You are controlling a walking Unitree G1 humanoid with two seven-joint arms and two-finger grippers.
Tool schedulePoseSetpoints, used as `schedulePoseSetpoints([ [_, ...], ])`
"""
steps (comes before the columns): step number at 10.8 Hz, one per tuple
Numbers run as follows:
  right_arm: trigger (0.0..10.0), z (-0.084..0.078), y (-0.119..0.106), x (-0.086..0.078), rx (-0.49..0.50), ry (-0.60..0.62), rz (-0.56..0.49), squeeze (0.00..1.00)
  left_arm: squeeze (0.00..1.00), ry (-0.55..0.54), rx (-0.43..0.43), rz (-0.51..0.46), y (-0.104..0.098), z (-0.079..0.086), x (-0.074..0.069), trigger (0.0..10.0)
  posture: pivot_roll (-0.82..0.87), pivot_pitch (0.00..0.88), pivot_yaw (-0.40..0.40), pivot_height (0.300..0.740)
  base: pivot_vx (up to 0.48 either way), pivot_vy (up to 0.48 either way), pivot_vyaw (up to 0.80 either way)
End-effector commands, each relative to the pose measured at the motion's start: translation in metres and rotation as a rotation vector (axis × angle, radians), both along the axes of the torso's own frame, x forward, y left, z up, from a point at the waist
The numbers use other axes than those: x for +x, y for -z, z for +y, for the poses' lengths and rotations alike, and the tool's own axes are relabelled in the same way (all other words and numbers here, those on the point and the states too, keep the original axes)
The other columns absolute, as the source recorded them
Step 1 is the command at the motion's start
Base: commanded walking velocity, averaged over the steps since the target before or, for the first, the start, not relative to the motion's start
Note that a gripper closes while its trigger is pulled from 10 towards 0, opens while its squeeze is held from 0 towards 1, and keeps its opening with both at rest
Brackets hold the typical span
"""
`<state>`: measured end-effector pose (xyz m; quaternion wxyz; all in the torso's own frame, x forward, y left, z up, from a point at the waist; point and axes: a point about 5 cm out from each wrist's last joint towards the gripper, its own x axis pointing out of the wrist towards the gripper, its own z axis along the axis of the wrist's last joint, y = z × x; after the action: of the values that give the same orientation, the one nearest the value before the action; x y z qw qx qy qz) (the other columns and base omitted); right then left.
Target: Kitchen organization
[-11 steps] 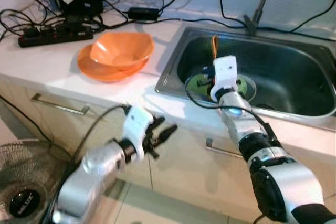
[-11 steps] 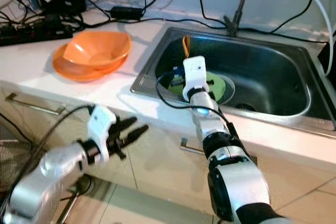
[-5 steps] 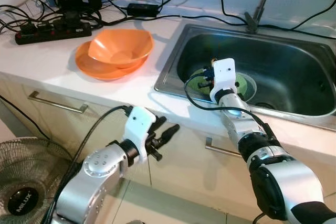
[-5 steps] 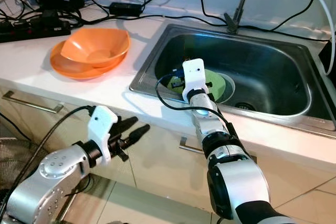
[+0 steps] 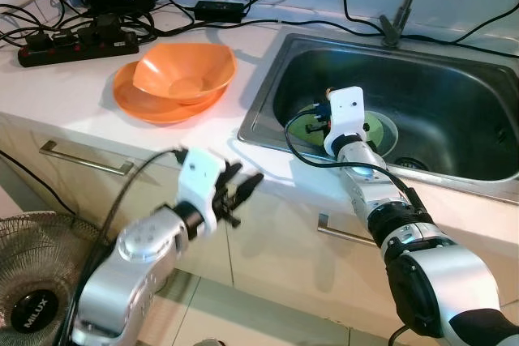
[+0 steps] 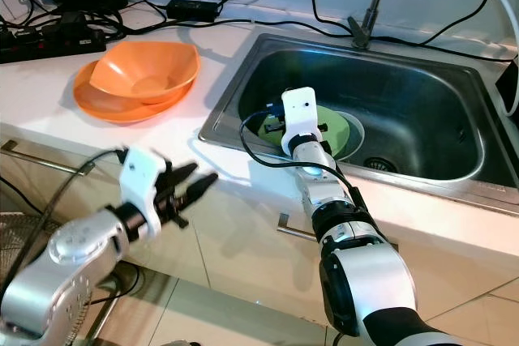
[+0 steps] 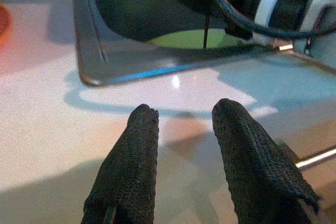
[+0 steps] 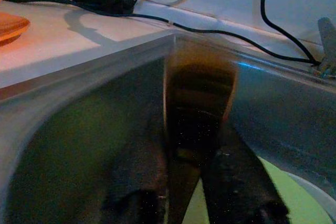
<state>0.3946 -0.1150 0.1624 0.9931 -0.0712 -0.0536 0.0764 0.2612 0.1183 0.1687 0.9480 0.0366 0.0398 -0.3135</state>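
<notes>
Since a second ago the left gripper [image 5: 243,186] has risen slightly, and the camera has tipped a little. The right gripper [image 8: 191,182], down in the sink [image 5: 268,95], has dropped whatever orange thing stood above it before.

That right gripper is closed on a brown, blurred utensil [image 8: 197,108]; I can't tell what kind. It hangs low in the basin, just above the green plate [image 6: 345,127] on the sink floor, with the utensil rising between the fingers toward the back wall. The left gripper is empty, its fingers [image 7: 128,171] parted, hovering over the white counter [image 5: 97,95] just in front of the sink's near corner.

My guess is the utensil is still to be lifted out. To do it well, keep the grip firm, raise straight up until clear of the rim, and mind the cable draped over the wrist. The stacked orange bowls [image 5: 182,79] sit well off to the left on the counter, a likely spot nearby to set it down.
</notes>
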Motion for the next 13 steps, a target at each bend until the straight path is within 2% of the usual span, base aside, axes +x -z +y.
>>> schedulePoseSetpoints([
  [1, 10.0, -0.003, 0.0, 0.001, -0.001, 0.024, 0.012, 1.0, 0.0, -0.008, -0.003, -0.002, -0.002, 0.0, 0.0, 10.0, 0.33, 0.138, -0.007, 0.74, 0.0, 0.0, 0.0],
  [2, 10.0, -0.004, -0.002, 0.002, -0.01, 0.026, 0.003, 0.0, 0.0, -0.007, -0.008, -0.007, -0.003, 0.0, 0.001, 10.0, 0.33, 0.136, -0.008, 0.74, 0.0, 0.0, 0.0],
  [5, 10.0, -0.005, -0.005, 0.003, -0.007, 0.02, -0.009, 0.0, 0.0, -0.007, -0.008, -0.018, -0.004, -0.001, 0.003, 10.0, 0.32, 0.131, -0.01, 0.74, 0.0, 0.0, 0.0],
  [6, 10.0, -0.006, -0.007, 0.003, 0.016, 0.016, -0.012, 0.05, 0.0, -0.006, -0.008, -0.019, -0.004, -0.002, 0.004, 10.0, 0.32, 0.129, -0.01, 0.74, 0.0, 0.0, 0.0],
  [7, 10.0, -0.008, -0.01, 0.004, -0.018, 0.041, -0.031, 1.0, 0.0, -0.008, -0.01, -0.022, -0.005, -0.002, 0.005, 10.0, 0.32, 0.123, -0.01, 0.74, 0.0, 0.0, 0.0],
  [8, 10.0, -0.009, -0.014, 0.005, -0.034, 0.05, -0.045, 0.0, 0.0, -0.012, -0.011, -0.024, -0.005, -0.002, 0.007, 10.0, 0.32, 0.118, -0.012, 0.74, 0.0, 0.0, 0.0],
  [11, 10.0, -0.011, -0.022, 0.007, -0.027, 0.048, -0.07, 0.0, 0.0, -0.018, -0.015, -0.032, -0.005, -0.002, 0.011, 10.0, 0.3, 0.11, -0.015, 0.74, 0.0, 0.0, 0.0],
  [12, 10.0, -0.011, -0.034, 0.008, -0.024, 0.048, -0.136, 0.0, 0.0, -0.064, -0.017, -0.081, -0.01, -0.001, 0.018, 10.0, 0.29, 0.097, -0.013, 0.74, 0.0, 0.0, 0.0],
  [13, 10.0, -0.009, -0.05, 0.008, 0.012, 0.03, -0.225, 0.0, 0.0, -0.158, -0.001, -0.155, -0.019, 0.005, 0.032, 10.0, 0.28, 0.09, -0.01, 0.74, 0.0, 0.0, 0.0],
])
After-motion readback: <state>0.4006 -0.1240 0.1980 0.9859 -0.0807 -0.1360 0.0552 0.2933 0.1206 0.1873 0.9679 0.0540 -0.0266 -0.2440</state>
